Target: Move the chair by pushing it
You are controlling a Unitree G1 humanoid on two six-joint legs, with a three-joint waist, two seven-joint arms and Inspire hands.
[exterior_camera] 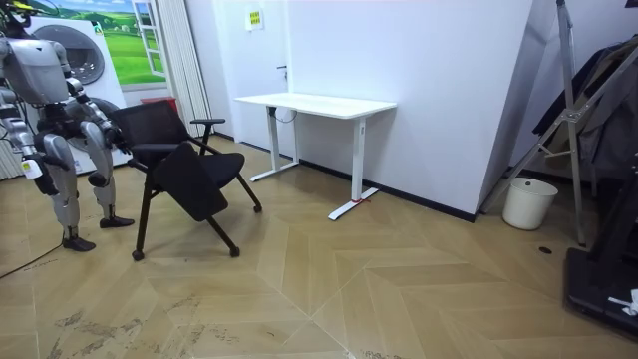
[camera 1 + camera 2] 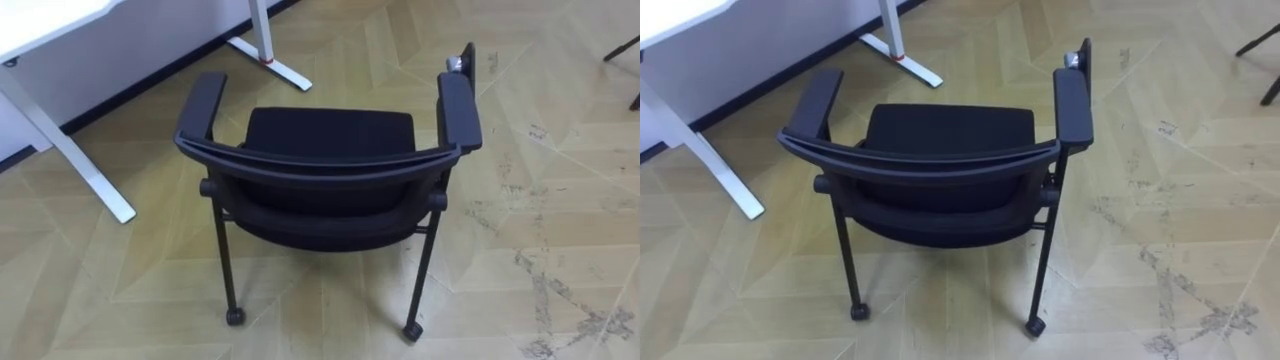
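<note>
Chair (image 2: pixel 330 135) seen from behind and above, standing on the wooden floor (image 2: pixel 560 200) directly in front of the robot. Nearest are the two rear casters (image 2: pixel 235 316), with the curved backrest (image 2: pixel 320 170) just above them. Beyond the backrest lies the seat (image 2: pixel 330 128), flanked by the left armrest (image 2: pixel 200 105) and the right armrest (image 2: pixel 459 110). Farther off, ahead and to the robot's left, stands the white table (image 2: pixel 45 20), well apart from the chair, with its near leg (image 2: pixel 60 150) and far foot (image 2: pixel 270 62) resting on the floor. The push has probably not begun or is only starting. It is likely done best with contact on the top edge of the backrest, spread evenly to either side of its middle. The force should be kept level rather than downward, so that the casters roll and the chair neither tips nor swings round. If the table is the goal, the left armrest would need to pass clear of the near leg. In the room view the robot stands upright behind the chair, at the room view's left. The right robot hand (image 1: pixel 33 168) hangs beside its body, apart from the chair. The left robot hand (image 1: pixel 119 143) appears close to the backrest. Both robot hands are opened; whether either touches the chair cannot be told.
</note>
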